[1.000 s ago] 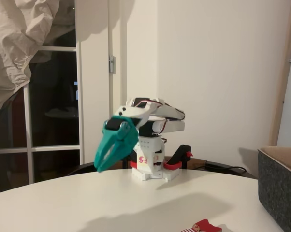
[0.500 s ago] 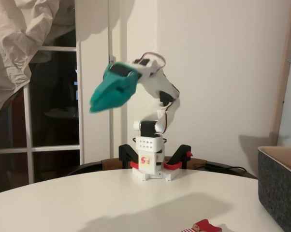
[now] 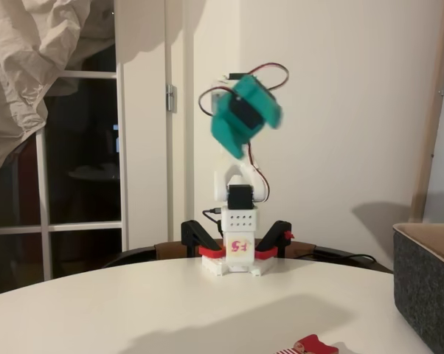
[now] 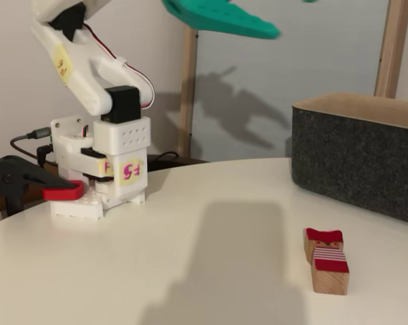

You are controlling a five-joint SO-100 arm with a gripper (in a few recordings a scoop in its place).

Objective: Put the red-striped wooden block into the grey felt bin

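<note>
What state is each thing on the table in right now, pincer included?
pincer: raised high over the table, holding nothing; open or shut unclear.
red-striped wooden block: lying flat on the table, outside the bin.
grey felt bin: upright, open-topped; contents hidden.
red-and-black clamps: fixing the arm's base to the table edge.

A teal pincer (image 4: 221, 18) tops a white arm (image 4: 89, 74) trailing red and black wires, its base marked with a yellow label lettered in pink. Red-and-black clamps (image 4: 34, 187) flank that base on a white tabletop (image 4: 190, 271). The red-striped wooden block (image 4: 325, 259) shows tan wood, a red-painted end and a band of red-and-white stripes. The grey felt bin (image 4: 356, 159) is dark speckled grey with a tan rim; in a fixed view the pincer (image 3: 244, 114) blurs, apparently teal with a black patch.
</note>
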